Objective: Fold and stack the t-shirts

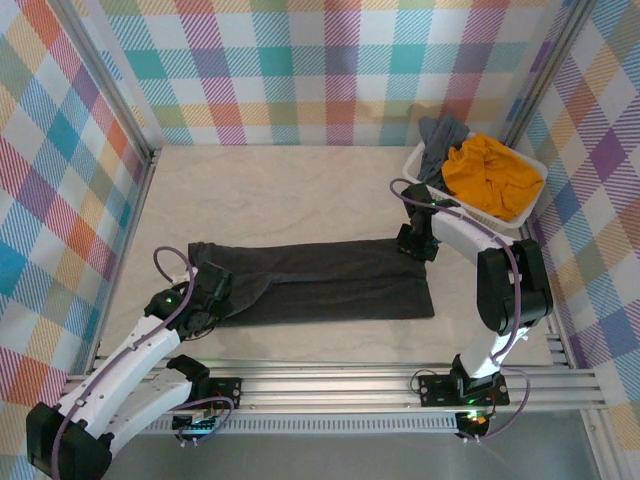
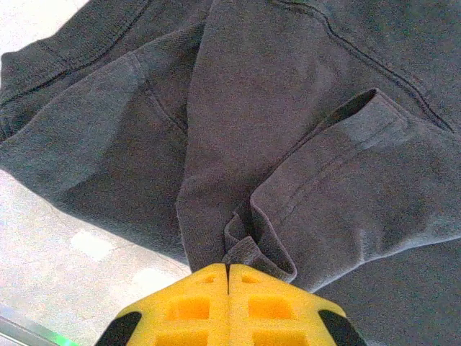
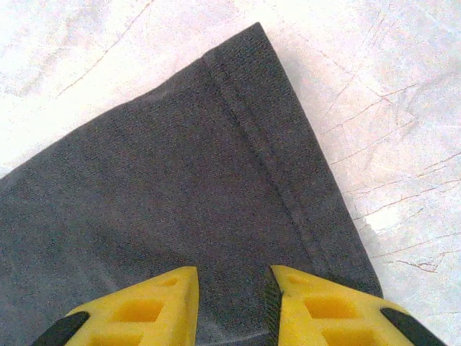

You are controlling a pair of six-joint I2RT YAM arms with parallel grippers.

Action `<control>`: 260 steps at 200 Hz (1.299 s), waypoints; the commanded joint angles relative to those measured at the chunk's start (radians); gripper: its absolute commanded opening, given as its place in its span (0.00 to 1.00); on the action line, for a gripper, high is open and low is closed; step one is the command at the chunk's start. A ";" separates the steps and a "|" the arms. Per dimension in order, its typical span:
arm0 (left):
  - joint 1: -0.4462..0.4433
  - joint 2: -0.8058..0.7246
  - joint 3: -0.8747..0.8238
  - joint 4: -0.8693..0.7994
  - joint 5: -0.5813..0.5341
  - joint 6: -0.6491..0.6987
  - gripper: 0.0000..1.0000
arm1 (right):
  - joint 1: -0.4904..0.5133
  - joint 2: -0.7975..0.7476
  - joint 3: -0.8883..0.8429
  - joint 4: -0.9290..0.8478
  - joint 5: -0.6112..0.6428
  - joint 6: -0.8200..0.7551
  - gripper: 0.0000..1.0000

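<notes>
Left gripper (image 2: 229, 270) pinches a sleeve (image 2: 324, 173) of the dark shirt (image 1: 320, 285), right gripper (image 3: 230, 281) gapes over the hem (image 3: 281, 151); I'd clamp that before folding evenly.

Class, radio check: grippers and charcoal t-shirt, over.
Left gripper shut on charcoal t-shirt edge. Right gripper open over its hem corner. Orange t-shirt, grey t-shirt in basket.

Bright, even light; soft shadows; glare-washed table (image 3: 403, 86) in wrist views.
</notes>
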 commanded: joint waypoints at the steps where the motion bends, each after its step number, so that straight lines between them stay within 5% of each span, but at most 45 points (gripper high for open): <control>1: -0.008 0.003 0.014 -0.050 -0.048 0.002 0.00 | 0.009 -0.024 0.027 -0.025 0.002 -0.016 0.31; 120: 0.060 0.159 0.015 -0.025 -0.109 -0.059 0.00 | 0.104 -0.080 0.043 -0.036 -0.013 -0.015 0.32; 142: 0.085 0.200 0.020 0.003 -0.063 -0.055 0.36 | 0.114 -0.080 0.043 -0.036 -0.013 -0.009 0.32; 165: 0.174 0.166 0.149 -0.010 -0.084 0.035 0.59 | 0.125 -0.082 0.053 -0.040 -0.023 -0.014 0.32; 181: 0.351 0.202 0.231 0.071 0.050 0.144 0.65 | 0.136 -0.079 0.062 -0.024 -0.056 -0.021 0.32; 199: 0.574 0.361 0.285 0.201 0.341 0.193 0.71 | 0.137 -0.061 0.058 0.004 -0.113 -0.013 0.33; 220: 0.679 0.561 0.325 0.374 0.560 0.192 0.70 | 0.129 -0.038 0.057 -0.003 -0.100 -0.017 0.32; 260: 0.710 0.789 0.485 0.354 0.542 0.284 0.66 | 0.046 -0.012 0.028 0.027 -0.144 -0.038 0.33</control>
